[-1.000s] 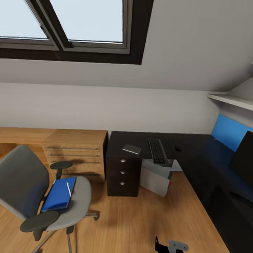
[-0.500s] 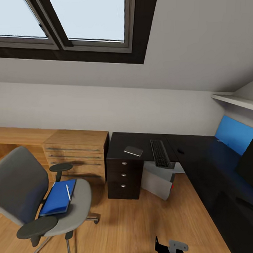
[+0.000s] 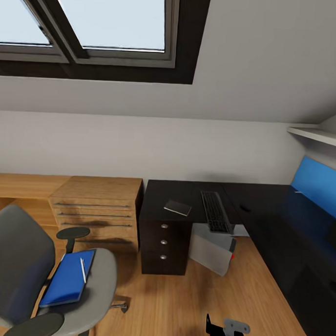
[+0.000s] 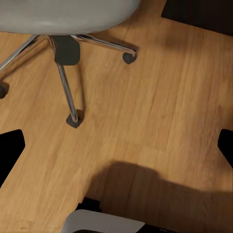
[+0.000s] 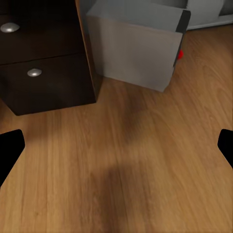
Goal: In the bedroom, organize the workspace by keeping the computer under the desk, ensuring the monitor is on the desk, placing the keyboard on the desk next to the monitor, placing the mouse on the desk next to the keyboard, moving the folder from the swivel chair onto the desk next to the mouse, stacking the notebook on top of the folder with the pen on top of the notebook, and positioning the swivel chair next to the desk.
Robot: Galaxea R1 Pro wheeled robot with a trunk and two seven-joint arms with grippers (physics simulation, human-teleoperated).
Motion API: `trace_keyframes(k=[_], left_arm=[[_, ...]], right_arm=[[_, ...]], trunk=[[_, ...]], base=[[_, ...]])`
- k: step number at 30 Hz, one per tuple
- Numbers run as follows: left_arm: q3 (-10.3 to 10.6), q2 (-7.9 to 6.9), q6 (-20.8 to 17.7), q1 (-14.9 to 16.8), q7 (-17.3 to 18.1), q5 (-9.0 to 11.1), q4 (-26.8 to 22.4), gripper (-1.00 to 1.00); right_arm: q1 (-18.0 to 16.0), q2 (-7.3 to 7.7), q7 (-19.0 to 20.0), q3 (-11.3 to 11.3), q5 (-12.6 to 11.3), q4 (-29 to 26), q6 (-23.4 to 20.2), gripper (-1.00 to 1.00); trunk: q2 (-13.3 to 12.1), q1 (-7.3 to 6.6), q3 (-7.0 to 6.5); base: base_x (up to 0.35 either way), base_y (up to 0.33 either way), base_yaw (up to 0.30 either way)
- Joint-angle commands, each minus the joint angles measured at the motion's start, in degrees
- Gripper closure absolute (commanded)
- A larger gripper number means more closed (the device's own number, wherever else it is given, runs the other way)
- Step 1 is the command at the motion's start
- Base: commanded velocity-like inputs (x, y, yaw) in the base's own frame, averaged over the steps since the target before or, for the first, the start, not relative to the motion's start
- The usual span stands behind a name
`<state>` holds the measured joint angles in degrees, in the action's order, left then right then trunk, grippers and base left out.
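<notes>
Approach step: blue folder (image 3: 65, 282) with pen (image 3: 83, 270) awaits on swivel chair (image 3: 17, 264); both end effectors spread, empty; next, reach folder.

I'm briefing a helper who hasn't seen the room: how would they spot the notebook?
Find the black desk under the sloped wall. On its top above the three drawers, left of the keyboard, lies the notebook: small, thin, dark grey, plain and keyless.

The head camera has edged slightly forward — the scene spreads outward. The swivel chair (image 3: 41, 275) sits lower and nearer the frame's corner, and the monitor (image 3: 334, 234) has slipped almost out at the right edge.
</notes>
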<state>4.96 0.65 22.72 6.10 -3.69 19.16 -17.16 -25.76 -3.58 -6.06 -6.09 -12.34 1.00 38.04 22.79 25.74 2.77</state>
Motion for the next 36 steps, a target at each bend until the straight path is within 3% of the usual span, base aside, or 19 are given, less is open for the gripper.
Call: trace_keyframes(k=[1, 13, 36], left_arm=[[0.49, -0.03, 0.22, 0.05, -0.4, 0.3, 0.02, -1.0], [0.44, 0.03, 0.3, 0.05, -0.43, 0.33, 0.02, -1.0], [0.4, 0.06, 0.21, 0.05, -0.44, 0.36, 0.02, -1.0]], right_arm=[[-0.08, -0.02, -0.27, -0.5, -0.31, 0.11, 0.19, -1.0], [-0.08, -0.02, -0.27, -0.5, -0.31, 0.11, 0.19, -1.0], [-0.08, 0.04, -0.22, -0.47, -0.31, 0.1, 0.19, -1.0]], trunk=[[0.13, 0.05, 0.13], [0.13, 0.05, 0.13], [0.13, 0.05, 0.13]], base=[[0.1, 0.0, 0.0], [0.024, 0.0, 0.035], [0.001, 0.0, 0.231]])
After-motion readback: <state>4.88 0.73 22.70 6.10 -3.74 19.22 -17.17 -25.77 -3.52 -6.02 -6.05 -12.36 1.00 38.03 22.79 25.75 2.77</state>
